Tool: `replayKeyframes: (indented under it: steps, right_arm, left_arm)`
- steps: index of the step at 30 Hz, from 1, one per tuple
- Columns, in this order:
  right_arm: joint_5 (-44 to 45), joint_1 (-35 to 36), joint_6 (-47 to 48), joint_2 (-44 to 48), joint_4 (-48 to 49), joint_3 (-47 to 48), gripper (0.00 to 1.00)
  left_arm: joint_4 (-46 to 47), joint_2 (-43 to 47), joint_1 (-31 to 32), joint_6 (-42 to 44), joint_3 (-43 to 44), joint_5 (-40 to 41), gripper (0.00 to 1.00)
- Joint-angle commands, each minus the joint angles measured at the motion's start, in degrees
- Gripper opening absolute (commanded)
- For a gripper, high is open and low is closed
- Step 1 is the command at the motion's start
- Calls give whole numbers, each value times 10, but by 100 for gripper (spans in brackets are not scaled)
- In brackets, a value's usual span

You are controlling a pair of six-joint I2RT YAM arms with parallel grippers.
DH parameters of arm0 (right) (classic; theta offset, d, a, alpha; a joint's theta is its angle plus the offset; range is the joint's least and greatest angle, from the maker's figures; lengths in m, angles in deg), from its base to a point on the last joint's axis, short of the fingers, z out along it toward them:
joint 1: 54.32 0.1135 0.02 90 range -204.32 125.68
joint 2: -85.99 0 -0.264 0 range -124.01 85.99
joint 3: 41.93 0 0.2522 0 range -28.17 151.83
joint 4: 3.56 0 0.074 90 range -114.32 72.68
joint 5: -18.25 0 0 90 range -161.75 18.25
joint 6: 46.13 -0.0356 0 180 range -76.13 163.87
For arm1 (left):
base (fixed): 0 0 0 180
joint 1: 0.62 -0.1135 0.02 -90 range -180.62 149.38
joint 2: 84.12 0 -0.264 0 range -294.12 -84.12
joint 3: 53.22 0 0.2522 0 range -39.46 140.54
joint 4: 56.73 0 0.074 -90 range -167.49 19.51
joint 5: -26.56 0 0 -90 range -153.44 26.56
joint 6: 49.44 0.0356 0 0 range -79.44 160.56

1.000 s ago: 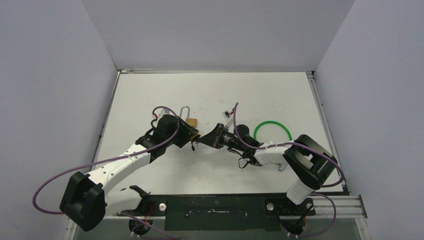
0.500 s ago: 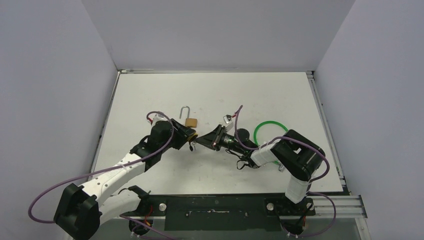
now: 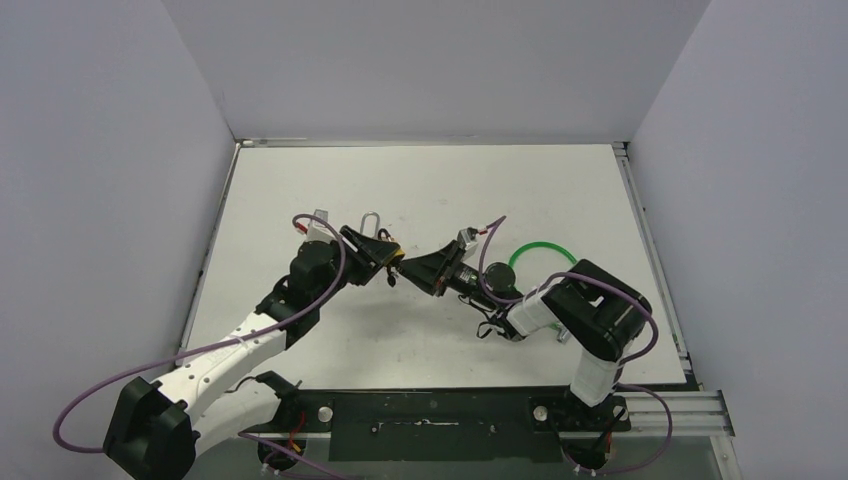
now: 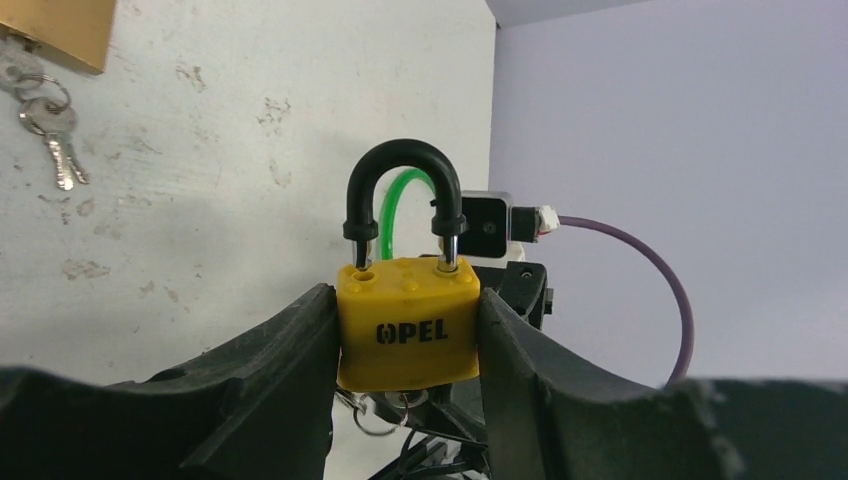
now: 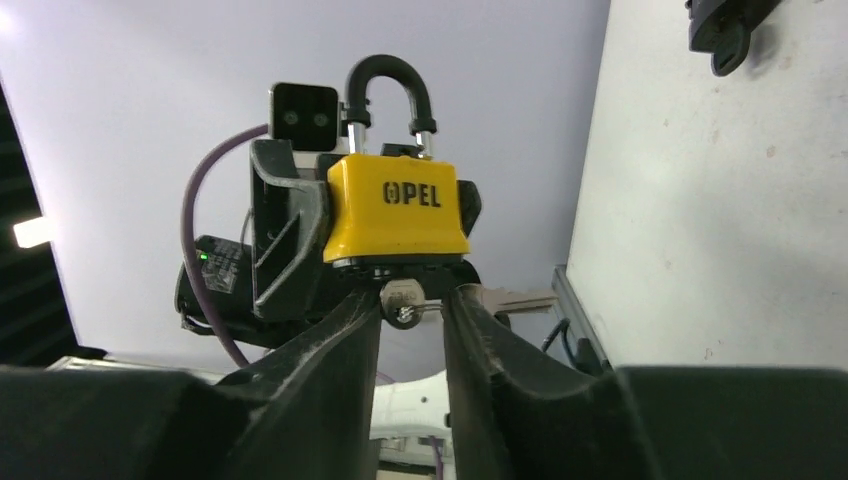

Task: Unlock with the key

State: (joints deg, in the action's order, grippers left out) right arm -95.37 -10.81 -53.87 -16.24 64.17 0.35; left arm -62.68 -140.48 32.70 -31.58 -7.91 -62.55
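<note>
Now shifted farther out, left tool clamps the padlock, right tool has slackened around the key.

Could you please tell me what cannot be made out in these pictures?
Yellow padlock keyhole: both wrist views, hidden beneath its own body.
Key blade: right wrist view, partly blocked by a claw finger.
Brass padlock: left wrist view, cut off by the top-left corner.
Top view: lock and key too small, covered by the left claw and right claw.
</note>
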Motion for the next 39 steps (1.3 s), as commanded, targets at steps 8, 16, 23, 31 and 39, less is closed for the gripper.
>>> replayKeyframes:
  steps: [8, 16, 23, 31, 39]
  right_arm:
    - [-36, -92, 333, 250, -316, -12, 70]
    - [-31, -113, 596, 377, -587, 112, 79]
    - [-110, -112, 644, 382, -609, 159, 75]
    - [-122, -108, 627, 408, -579, 134, 75]
    - [-162, -106, 628, 437, -503, 97, 76]
  left_arm:
    - [102, -2, 7, 221, 48, -37, 0]
    - [199, -6, 8, 375, 79, -252, 0]
    - [175, -10, 18, 462, 123, -405, 0]
    - [171, 3, 18, 488, 121, -401, 0]
    - [176, 0, 19, 475, 120, -432, 0]
